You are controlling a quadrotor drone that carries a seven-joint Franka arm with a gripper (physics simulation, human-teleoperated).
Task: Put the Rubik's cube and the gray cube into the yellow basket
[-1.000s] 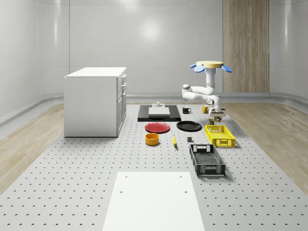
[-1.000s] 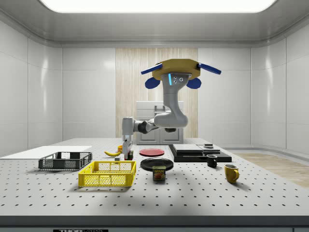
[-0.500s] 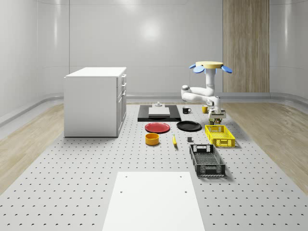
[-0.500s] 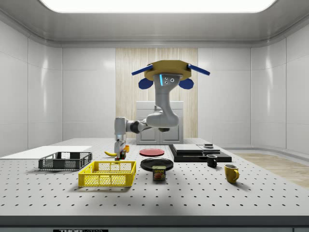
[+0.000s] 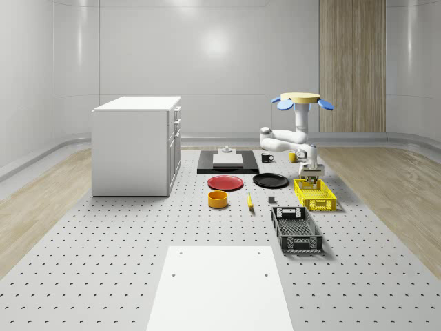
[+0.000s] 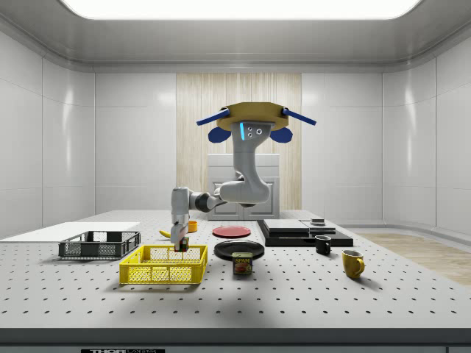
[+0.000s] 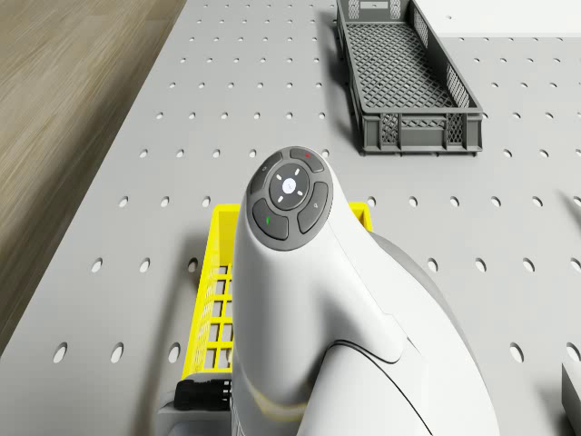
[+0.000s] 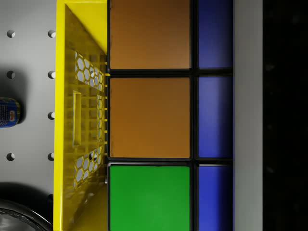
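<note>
Above yellow basket point(image 5: 315, 194), gripper point(image 6: 178, 246) clamping Rubik's cube point(image 8: 150, 115).

perforated table point(image 5: 103, 262) | yellow basket point(image 5: 315, 195) | gray crate point(image 5: 296, 229) | white cabinet point(image 5: 135, 145) | red plate point(image 5: 225, 183)

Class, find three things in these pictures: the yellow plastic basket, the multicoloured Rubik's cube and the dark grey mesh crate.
Yellow plastic basket point(image 6: 163, 273): side view, on its near long wall.
Multicoloured Rubik's cube point(image 8: 149, 118): wrist view, on its middle orange sticker.
Dark grey mesh crate point(image 7: 418, 132): drone view, on its near end wall.

"SPAM" on can point(image 6: 243, 262) beside yellow basket point(image 6: 163, 273).
</note>
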